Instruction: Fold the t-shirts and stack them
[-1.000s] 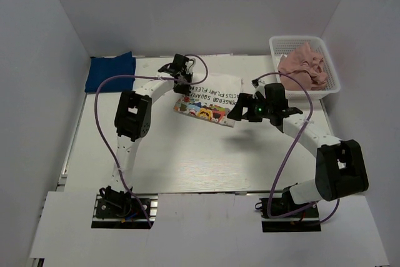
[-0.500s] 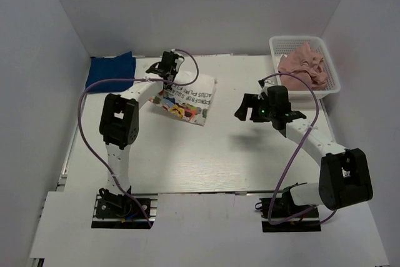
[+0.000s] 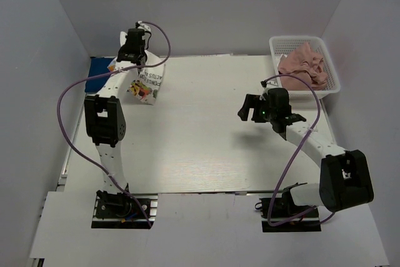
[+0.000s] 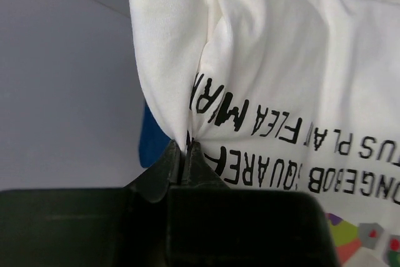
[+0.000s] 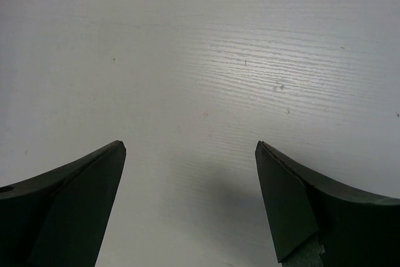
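Note:
The folded white t-shirt [image 3: 149,80] with cartoon print and black lettering hangs at the table's far left, pinched at its edge by my left gripper [image 3: 133,54], which is shut on it. In the left wrist view the white t-shirt [image 4: 294,79] bunches into my left gripper [image 4: 185,149]. A folded royal-blue t-shirt [image 3: 98,71] lies just left of it, partly hidden; a sliver of that blue t-shirt [image 4: 152,142] shows behind the white cloth. A crumpled dusty-pink t-shirt [image 3: 304,65] sits in the basket. My right gripper [image 3: 248,108] hovers open over bare table right of centre, nothing between its fingers [image 5: 75,198].
The white mesh basket [image 3: 333,70] stands at the far right corner. Grey walls close in on the left, back and right. Purple cables loop off both arms. The white table top [image 3: 200,142] lies between the two arms.
My left gripper has carried the white t-shirt from the table's middle back and to the far left, up beside the blue one. My right gripper let it go earlier and drew slightly right.

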